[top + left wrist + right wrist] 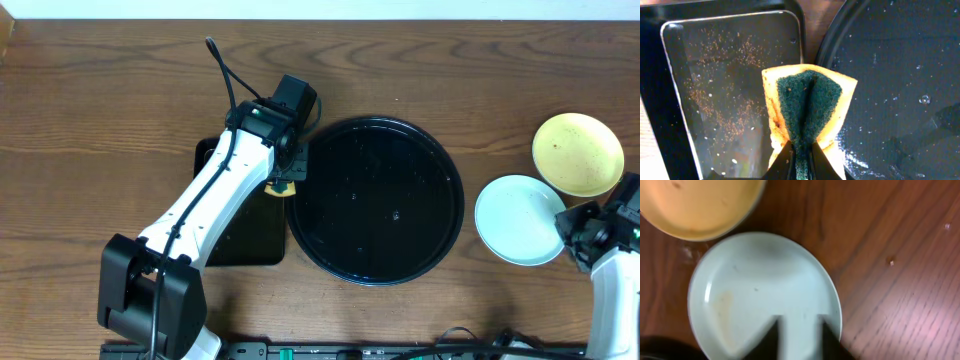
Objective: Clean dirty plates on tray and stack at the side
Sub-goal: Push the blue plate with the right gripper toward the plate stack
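Counts: 2 arms, 2 hands, 2 plates in view, 2 trays, 1 sponge.

Left hand (800,156): fingers together, clamped on the one sponge (807,105), which is yellow with a green scrub face folded inward and sticks out ahead of the fingertips. The hand hangs over the seam between the two trays. Seen from the left wrist, the rectangular black tray (715,75) is under and to the left of the hand, dusted with brown specks. The round black tray (900,75) is to the right of the hand, wet, with droplets on it.

Right hand (799,322): fingers (776,339) apart, nothing between them, blurred. The mint-green plate (765,285) lies flat on the desk (100,100) directly under this hand, its near rim below the fingertips and a faint tan smear on one side. The yellow plate (695,205) is ahead of the fingertips and off to one side, also flat on the desk, just beside the mint one. I can't tell if the rims touch. Whether the mint one is a single plate or a stack, I can't tell.

Overhead: the round tray is well apart from the right hand, and both plates are off it, close to that hand.
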Robot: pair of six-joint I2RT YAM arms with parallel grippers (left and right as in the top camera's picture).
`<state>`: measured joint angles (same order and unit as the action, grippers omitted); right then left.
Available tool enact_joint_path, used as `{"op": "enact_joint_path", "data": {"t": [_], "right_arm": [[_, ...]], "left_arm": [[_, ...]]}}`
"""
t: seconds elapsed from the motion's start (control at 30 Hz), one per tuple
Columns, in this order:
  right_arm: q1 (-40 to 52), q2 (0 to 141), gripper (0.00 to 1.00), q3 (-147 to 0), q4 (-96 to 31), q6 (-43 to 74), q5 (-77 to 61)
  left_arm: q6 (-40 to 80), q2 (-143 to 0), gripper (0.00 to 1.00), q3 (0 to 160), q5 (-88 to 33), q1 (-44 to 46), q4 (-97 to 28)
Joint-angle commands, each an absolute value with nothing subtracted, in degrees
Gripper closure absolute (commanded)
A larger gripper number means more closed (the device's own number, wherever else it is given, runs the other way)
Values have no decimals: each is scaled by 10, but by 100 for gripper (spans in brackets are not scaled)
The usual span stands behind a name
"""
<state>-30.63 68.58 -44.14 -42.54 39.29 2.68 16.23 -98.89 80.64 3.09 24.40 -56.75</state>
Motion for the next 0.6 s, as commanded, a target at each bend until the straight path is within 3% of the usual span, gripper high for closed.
{"op": "enact_joint_path", "data": {"t": [0.0,0.1,0.37,0.43,0.47,0.53,0.57], "right_arm": [[-311,727,43,-438,-433,423,10],[-311,775,50,-424,-423,428,10],[-318,875,52,-422,-376,428,6],[-323,890,57,-422,-367,428,5],[-326,896,60,-422,-365,428,5],[-331,905,87,-422,-359,428,5],[-333,910,94,-422,-357,428,6]], "left_arm": [[154,-990,92,804,30,240,-569],[154,-990,92,804,30,240,-569],[150,-990,92,804,30,240,-576],[150,-990,92,804,30,240,-576],[150,-990,92,804,30,240,-576],[150,-990,92,804,30,240,-576],[150,-990,92,804,30,240,-576]]}}
